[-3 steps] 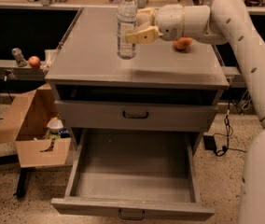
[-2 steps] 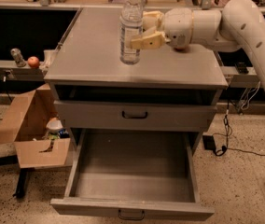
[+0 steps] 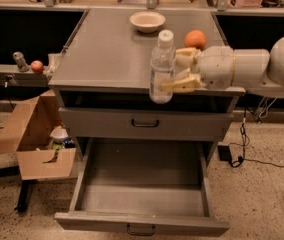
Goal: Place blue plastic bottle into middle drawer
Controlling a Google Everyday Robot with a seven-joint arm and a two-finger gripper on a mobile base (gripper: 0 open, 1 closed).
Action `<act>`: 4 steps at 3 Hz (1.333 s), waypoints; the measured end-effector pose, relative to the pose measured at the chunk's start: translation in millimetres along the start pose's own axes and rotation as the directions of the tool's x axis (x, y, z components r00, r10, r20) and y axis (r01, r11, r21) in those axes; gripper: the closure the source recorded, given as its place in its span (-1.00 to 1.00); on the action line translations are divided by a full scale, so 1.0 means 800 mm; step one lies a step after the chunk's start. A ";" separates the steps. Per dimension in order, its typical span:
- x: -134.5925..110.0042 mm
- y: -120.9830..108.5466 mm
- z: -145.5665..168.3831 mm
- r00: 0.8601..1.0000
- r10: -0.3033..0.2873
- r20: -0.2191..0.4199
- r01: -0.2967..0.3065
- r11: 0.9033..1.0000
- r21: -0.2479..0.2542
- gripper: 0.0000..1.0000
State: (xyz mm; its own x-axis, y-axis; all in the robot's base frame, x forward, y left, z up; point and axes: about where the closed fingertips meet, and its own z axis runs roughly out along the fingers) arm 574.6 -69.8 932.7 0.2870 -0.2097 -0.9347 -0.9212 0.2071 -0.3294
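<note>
Fingers (image 3: 183, 84) are closed in on the blue plastic bottle (image 3: 160, 68), one pad on the near side at the lower body and the other on the far side up near the shoulder. Not much gap beyond the bottle's own width, so I read it as a firm side pinch. The gripper (image 3: 176, 70) comes in from my right w/ the white wrist and arm trailing off frame. It sits at the front edge of the cabinet top (image 3: 107, 54).

Bottle's long axis is upright, cap up, no tilt I can make out. Its base looks level w/ or just past the front lip, and I can't tell if it rests on the top or hangs clear.

Key relation: the middle drawer (image 3: 142, 181) is pulled out, directly below and toward me from the bottle, floor bare. Closed drawer front (image 3: 144, 124) sits between them. So next move is prob. out over the lip, then straight down, keeping the base clear of that upper front and handle.

Orange (image 3: 195, 38) is just behind the gripper, bowl (image 3: 147, 20) farther back. Cardboard box (image 3: 27, 129) is on the floor to the left, well apart.
</note>
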 end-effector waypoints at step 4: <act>0.166 0.132 -0.011 0.986 0.153 -0.065 -0.150 0.988 0.042 1.00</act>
State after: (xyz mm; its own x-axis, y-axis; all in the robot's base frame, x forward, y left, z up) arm 512.9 -84.4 774.7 0.1255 -0.2373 -0.9633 -0.9421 0.2759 -0.1907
